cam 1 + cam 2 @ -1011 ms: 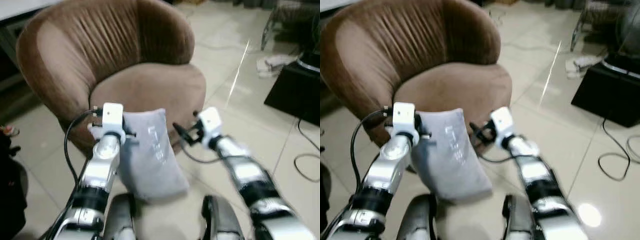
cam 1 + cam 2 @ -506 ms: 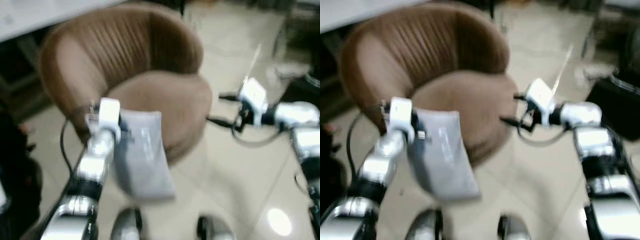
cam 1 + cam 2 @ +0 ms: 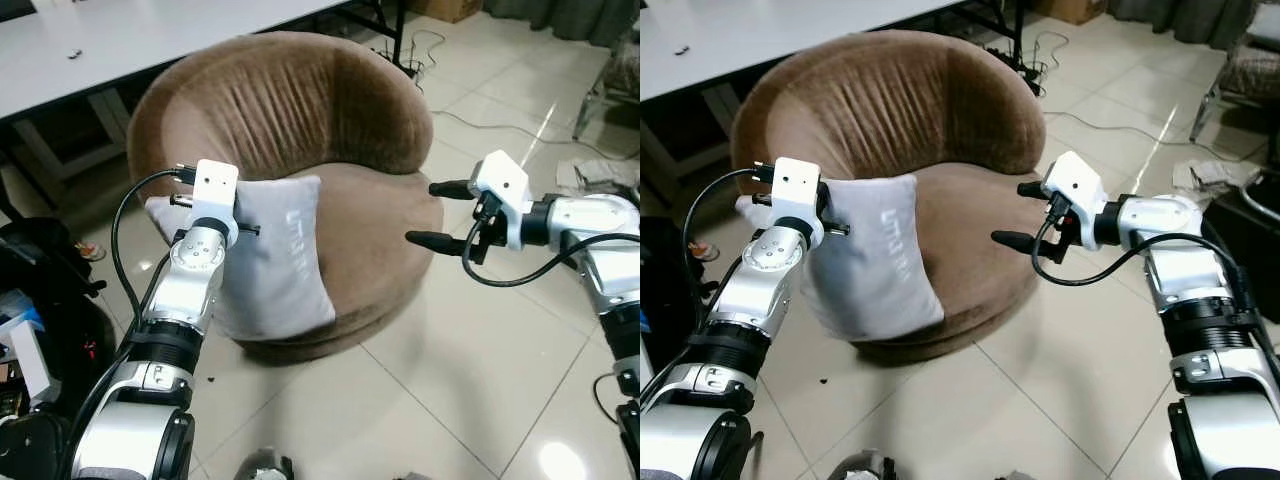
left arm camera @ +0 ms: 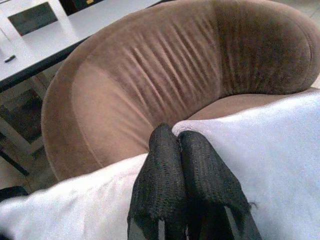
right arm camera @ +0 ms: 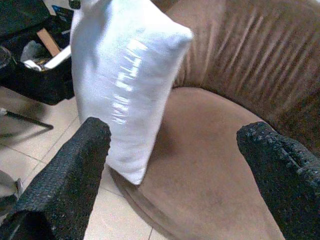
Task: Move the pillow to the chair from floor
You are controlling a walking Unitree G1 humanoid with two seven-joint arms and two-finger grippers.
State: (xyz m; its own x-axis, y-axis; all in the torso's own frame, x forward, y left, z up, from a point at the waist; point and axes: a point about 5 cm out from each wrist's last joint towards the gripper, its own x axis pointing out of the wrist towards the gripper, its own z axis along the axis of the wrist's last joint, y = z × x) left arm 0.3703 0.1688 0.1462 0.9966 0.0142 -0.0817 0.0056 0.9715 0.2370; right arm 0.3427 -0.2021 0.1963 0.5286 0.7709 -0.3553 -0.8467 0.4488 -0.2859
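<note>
A pale grey pillow (image 3: 275,262) hangs upright against the front left of the round brown armchair (image 3: 300,100), its lower corner off the floor by the seat's edge. My left gripper (image 4: 174,134) is shut on the pillow's top edge, its black fingers (image 4: 160,170) pinched together in the fabric. To the right of the seat my right gripper (image 3: 420,212) stands open in the air, apart from the pillow, with nothing between its fingers.
A white table (image 3: 120,40) stands behind the chair. A black bag and clutter (image 3: 40,300) sit on the floor at my left. Cables (image 3: 440,50) trail at the back, and a dark box (image 3: 1262,212) lies at the right. Glossy tiled floor (image 3: 450,380) stretches right of the chair.
My right gripper has come away from the pillow's side and swung out to the right. The left gripper still holds the pillow, now higher against the chair. The camera has risen.
</note>
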